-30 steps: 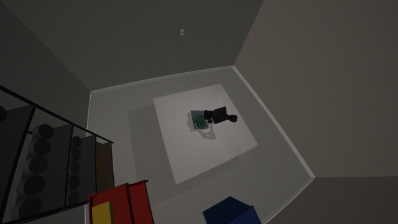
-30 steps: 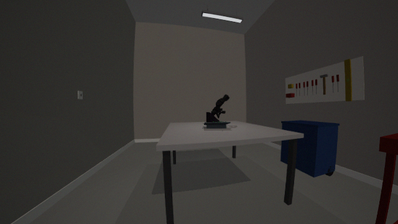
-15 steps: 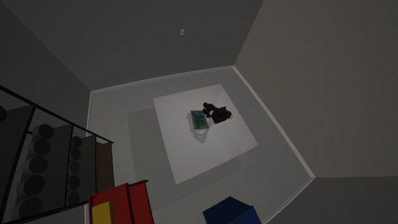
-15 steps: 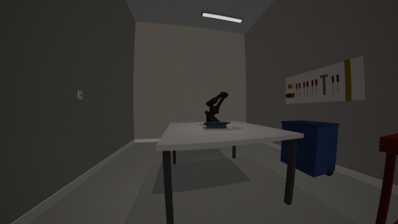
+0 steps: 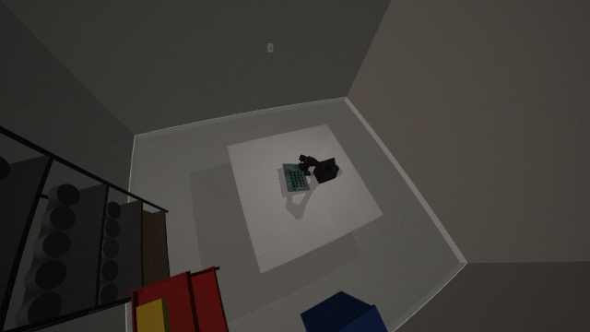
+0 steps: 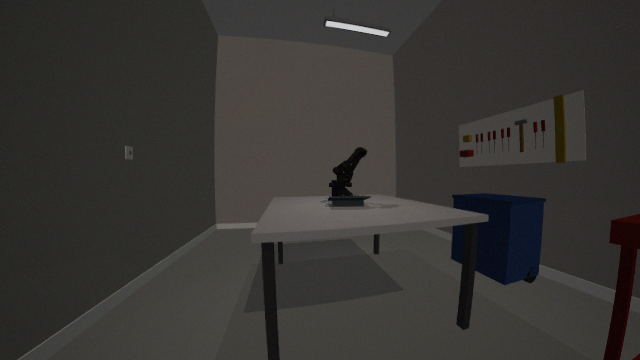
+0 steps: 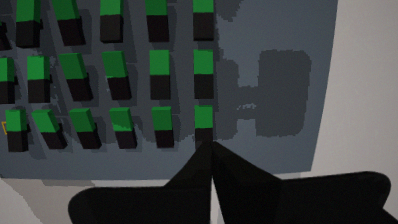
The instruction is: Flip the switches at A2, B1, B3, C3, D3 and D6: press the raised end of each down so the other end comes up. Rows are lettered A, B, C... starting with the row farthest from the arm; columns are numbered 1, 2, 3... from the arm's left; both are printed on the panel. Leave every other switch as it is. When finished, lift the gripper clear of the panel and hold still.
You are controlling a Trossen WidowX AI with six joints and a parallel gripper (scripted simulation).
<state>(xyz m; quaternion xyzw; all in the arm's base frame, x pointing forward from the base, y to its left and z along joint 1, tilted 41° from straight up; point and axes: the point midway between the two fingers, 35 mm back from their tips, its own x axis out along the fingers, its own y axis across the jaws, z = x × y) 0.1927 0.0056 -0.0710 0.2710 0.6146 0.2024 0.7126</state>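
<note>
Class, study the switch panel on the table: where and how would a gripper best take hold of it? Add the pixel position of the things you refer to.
Probably by the bare margin of the panel (image 5: 289, 166) (image 7: 280, 27), on the side beyond the last switch column, coming from outside with one finger above and one below. That strip carries no switches, and the exterior view shows the top plate jutting past its narrower base.

From my station I saw a blue lidded bin (image 5: 341, 311) (image 6: 495, 235) standing on the floor beyond one long edge of the pale rectangular table (image 5: 277, 231) (image 6: 360, 220). A white tool board (image 6: 535, 142) hung above it, and a red metal frame (image 5: 207, 295) (image 6: 624, 290) stood past a near corner.
</note>
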